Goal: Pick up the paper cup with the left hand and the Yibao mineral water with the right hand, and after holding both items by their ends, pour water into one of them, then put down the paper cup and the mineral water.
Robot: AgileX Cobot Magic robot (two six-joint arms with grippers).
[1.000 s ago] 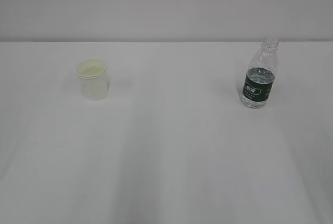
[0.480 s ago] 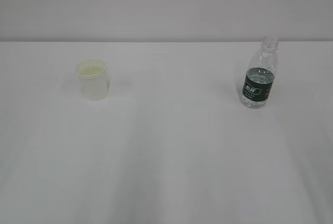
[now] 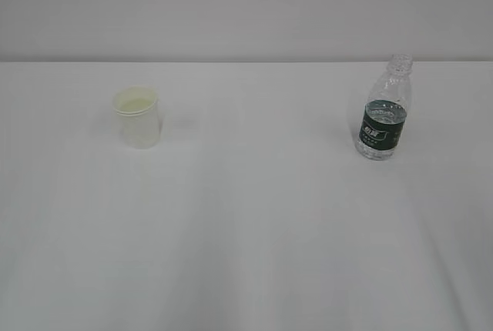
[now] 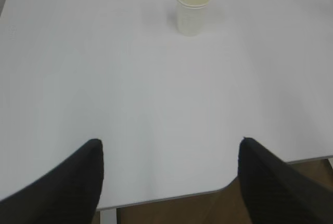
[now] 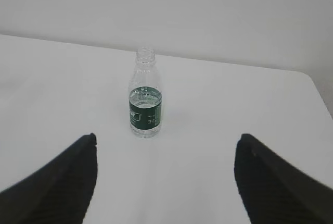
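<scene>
The paper cup (image 3: 137,118) stands upright on the left of the white table, with its pale inside showing; the left wrist view shows it far ahead (image 4: 193,9). The Yibao mineral water (image 3: 384,110) stands upright on the right, capless, with a dark green label and water up to about the label's top; the right wrist view shows it ahead, a little left of centre (image 5: 145,95). My left gripper (image 4: 170,146) is open and empty near the table's front edge. My right gripper (image 5: 165,141) is open and empty, well short of the bottle. Neither arm shows in the exterior view.
The white table (image 3: 254,215) runs back to a pale wall. Its front edge and a brown floor show below the left gripper (image 4: 171,197). Its right edge shows in the right wrist view (image 5: 321,99).
</scene>
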